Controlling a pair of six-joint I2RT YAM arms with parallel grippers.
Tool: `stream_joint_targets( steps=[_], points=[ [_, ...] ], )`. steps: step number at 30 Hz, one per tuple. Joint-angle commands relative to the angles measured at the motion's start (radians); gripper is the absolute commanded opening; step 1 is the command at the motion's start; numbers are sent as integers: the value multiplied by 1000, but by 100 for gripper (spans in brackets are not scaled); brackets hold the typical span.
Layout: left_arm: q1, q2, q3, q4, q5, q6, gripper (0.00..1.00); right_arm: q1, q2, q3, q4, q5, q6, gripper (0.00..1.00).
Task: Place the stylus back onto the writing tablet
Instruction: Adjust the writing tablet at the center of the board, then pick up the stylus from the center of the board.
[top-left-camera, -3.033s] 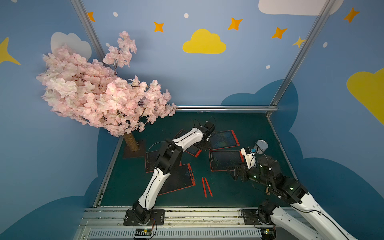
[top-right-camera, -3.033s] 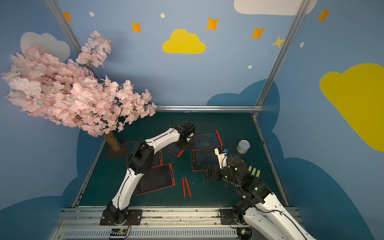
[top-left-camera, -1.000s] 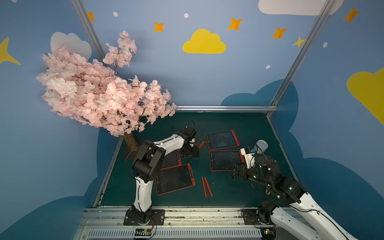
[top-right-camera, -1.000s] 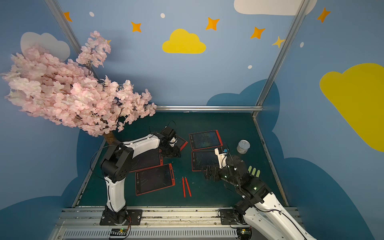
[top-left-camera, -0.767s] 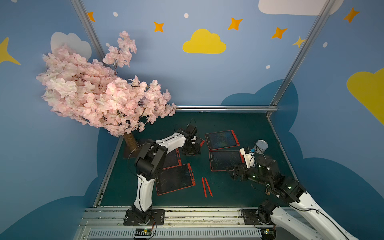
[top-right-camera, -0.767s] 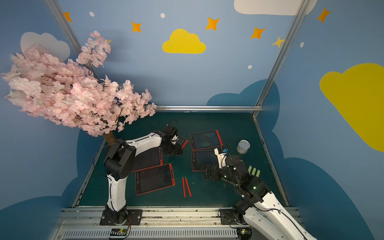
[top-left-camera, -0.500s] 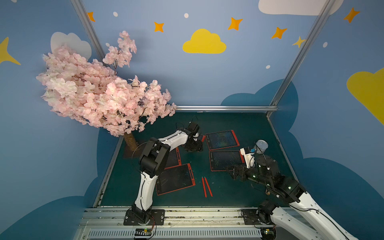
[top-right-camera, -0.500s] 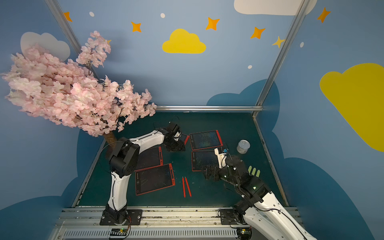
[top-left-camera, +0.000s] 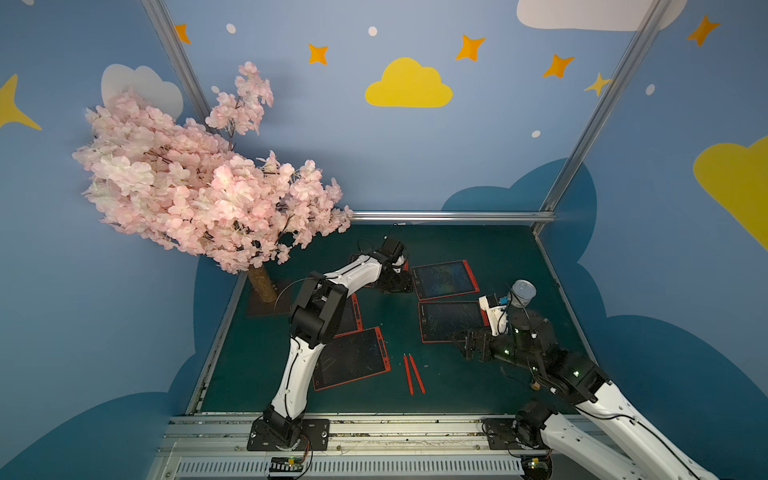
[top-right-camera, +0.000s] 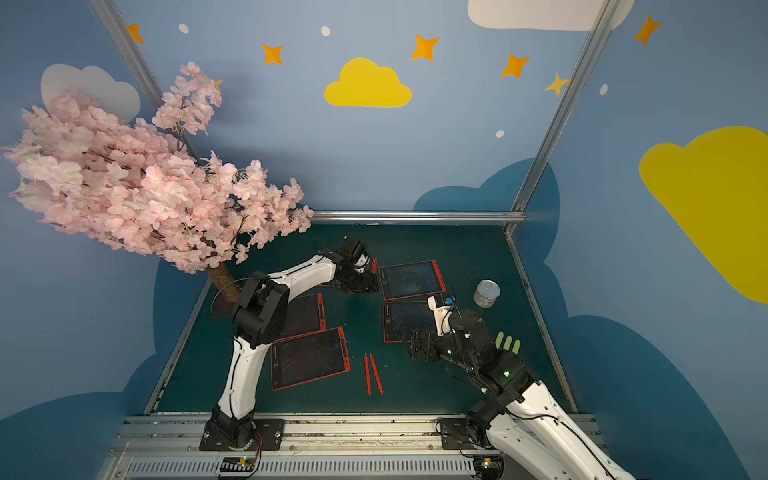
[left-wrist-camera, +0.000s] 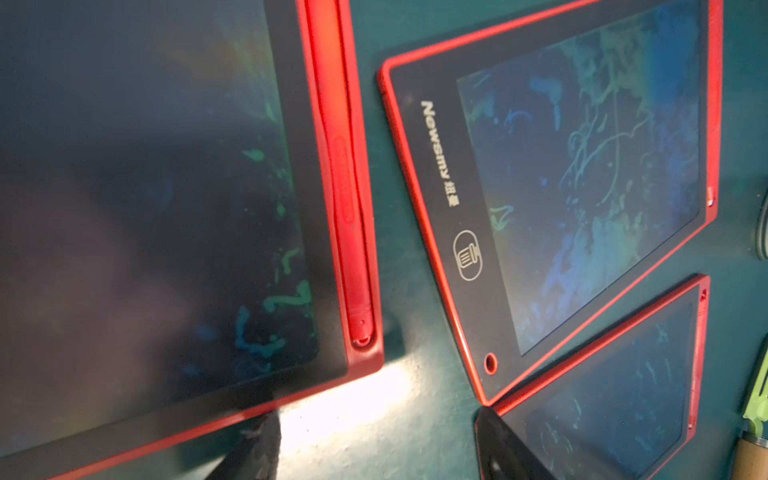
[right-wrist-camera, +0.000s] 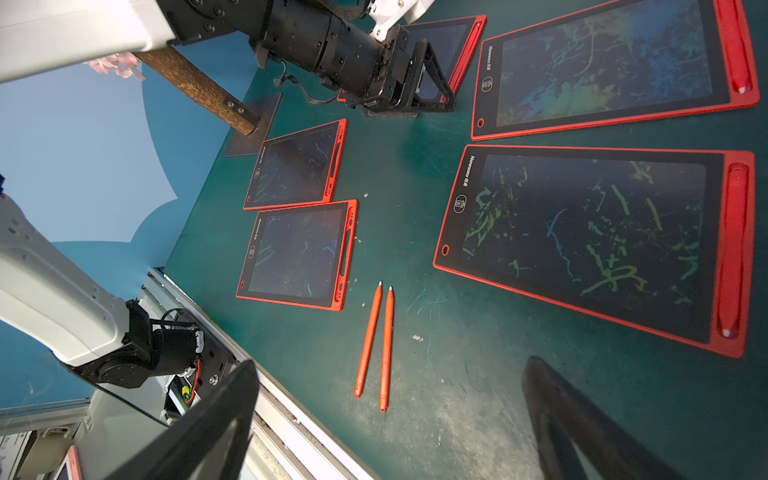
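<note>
Two loose orange-red styluses (top-left-camera: 407, 374) (right-wrist-camera: 368, 340) lie side by side on the green mat near the front, between the tablets. Beside them lies a red-framed writing tablet (top-left-camera: 351, 363) (right-wrist-camera: 297, 253) whose side slot is empty; a second such tablet (right-wrist-camera: 297, 164) lies behind it. My left gripper (top-left-camera: 395, 282) (left-wrist-camera: 374, 453) is open, low over the mat at the corner of a far tablet (left-wrist-camera: 166, 208) that has a stylus (left-wrist-camera: 349, 208) docked in its edge. My right gripper (top-left-camera: 461, 345) (right-wrist-camera: 395, 436) is open and empty, hovering right of the loose styluses.
Two more tablets (top-left-camera: 444, 279) (top-left-camera: 451, 320) with docked styluses lie on the right. A tin can (top-left-camera: 523, 291) stands behind my right arm, and green pieces (top-right-camera: 507, 343) lie beside it. The blossom tree's trunk (top-left-camera: 262, 282) stands at the far left. A metal rail (top-left-camera: 374, 419) runs along the front edge.
My left gripper has slid a little farther back and to the right along the far tablet, and its elbow has swung right. The right arm has not moved.
</note>
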Motion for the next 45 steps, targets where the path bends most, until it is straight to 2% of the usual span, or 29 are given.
stream_joint_targets(
  steps=[1,7,16,19,22,28,32,41,45],
  points=[
    [3,-83,-51,10,25,12,79,-2,35,-9,5,27,11,98],
    [3,-301,-267,52,26,-8,99,4,104,13,3,45,24,98],
    [3,-715,-628,66,31,20,99,41,206,40,48,22,-53,98],
    [5,-849,-744,117,178,62,99,83,248,49,54,31,-54,98],
    [6,-972,-858,198,269,61,99,129,289,56,68,70,-23,97],
    [5,-1205,-1024,350,281,47,99,189,401,93,52,91,82,93],
    [6,-1279,-1040,381,296,59,99,201,481,124,29,76,145,85],
    [6,-1316,-1060,431,387,70,99,218,599,217,-100,-7,231,61],
    [6,-1336,-1084,466,401,57,99,237,623,161,17,-33,190,52]
  ],
)
